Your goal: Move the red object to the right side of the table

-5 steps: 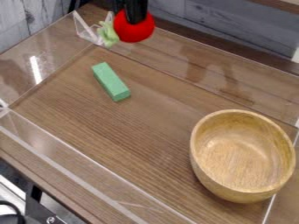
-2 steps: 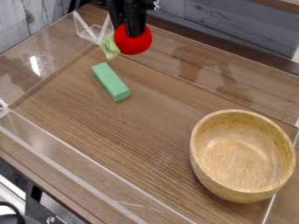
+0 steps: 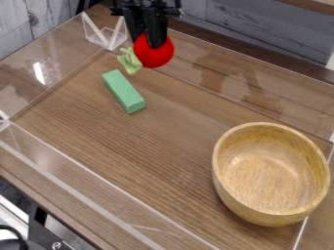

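Observation:
The red object (image 3: 158, 54), a small round toy fruit with a green leafy tuft on its left, hangs just above the far left part of the table (image 3: 196, 117). My black gripper (image 3: 151, 39) comes down from the top edge and is shut on the red object's upper part. The fingertips are partly hidden against the fruit.
A green rectangular block (image 3: 124, 91) lies on the wood just in front and left of the fruit. A large wooden bowl (image 3: 271, 173) sits at the near right. Low clear acrylic walls (image 3: 78, 190) edge the tabletop.
The gripper has come lower and toward the camera with the red object in it, and the fruit has turned a little.

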Motion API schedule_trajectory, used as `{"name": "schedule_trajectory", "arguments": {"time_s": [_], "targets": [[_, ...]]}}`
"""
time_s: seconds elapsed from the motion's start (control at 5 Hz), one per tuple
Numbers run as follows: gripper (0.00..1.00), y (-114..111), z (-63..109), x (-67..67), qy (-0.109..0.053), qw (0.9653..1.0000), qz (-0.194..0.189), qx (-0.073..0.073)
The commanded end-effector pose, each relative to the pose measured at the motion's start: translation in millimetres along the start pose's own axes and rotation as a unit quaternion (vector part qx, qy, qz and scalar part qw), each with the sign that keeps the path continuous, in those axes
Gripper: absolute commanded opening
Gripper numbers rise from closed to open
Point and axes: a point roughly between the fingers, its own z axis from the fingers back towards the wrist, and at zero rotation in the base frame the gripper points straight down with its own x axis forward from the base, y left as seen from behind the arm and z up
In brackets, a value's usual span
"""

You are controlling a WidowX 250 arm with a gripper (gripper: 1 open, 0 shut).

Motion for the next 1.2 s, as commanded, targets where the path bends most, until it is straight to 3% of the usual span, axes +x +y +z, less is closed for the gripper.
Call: {"name": "schedule_trajectory", "arguments": {"time_s": [0.0,0.4,0.8,1.0], "targets": [[0.00,-9.9,13.1,5.6,-0.030,0.9992,-0.025,0.004],[0.00,-19.8,2.3,17.4,-0.022,0.9978,-0.062,0.001],[0.00,-55.1,-9.9,33.7,-0.017,0.9978,-0.064,0.001],[0.00,-74.3,-11.3,36.7,-0.012,0.9970,-0.075,0.008]]}}
